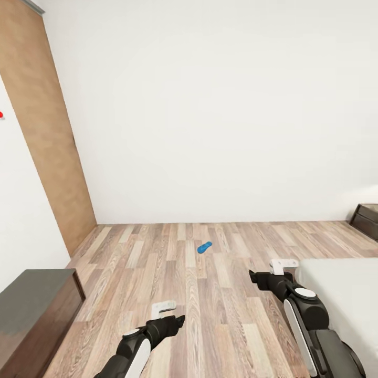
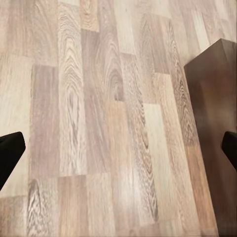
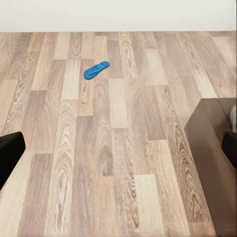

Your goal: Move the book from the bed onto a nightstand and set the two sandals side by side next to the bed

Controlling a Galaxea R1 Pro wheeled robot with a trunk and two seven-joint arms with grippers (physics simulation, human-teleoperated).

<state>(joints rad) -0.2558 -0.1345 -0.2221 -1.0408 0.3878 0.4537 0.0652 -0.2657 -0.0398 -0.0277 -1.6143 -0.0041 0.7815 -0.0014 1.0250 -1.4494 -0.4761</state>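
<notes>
While the base faces the far white wall, the step in hand looks like the approach to a sandal (image 1: 205, 247); one blue sandal lies flat on the wood-plank floor (image 1: 210, 315), well ahead of both arms and roughly centred between them, short of the wall; it shows in the right wrist view too (image 3: 96, 69). The bed (image 1: 346, 299) sits at the near right, its pale mattress corner just beside the right arm; a dark cabinet (image 1: 37, 310) stands at the near left (bench or nightstand, can't tell from here).

Next move, my read: drive forward until the sandal is within reach, then bring one pincer down over it, lined up with the narrow sole.

Arm pose: both arms low and stretched forward over the floor, nothing in contact. Left pincer (image 1: 177, 319) empty, fingers spread wide per its wrist view, where the two dark tips (image 2: 10, 153) sit at opposite edges; right pincer (image 1: 253, 275) likewise parted and empty, one dark tip (image 3: 10, 153) at each edge.
</notes>
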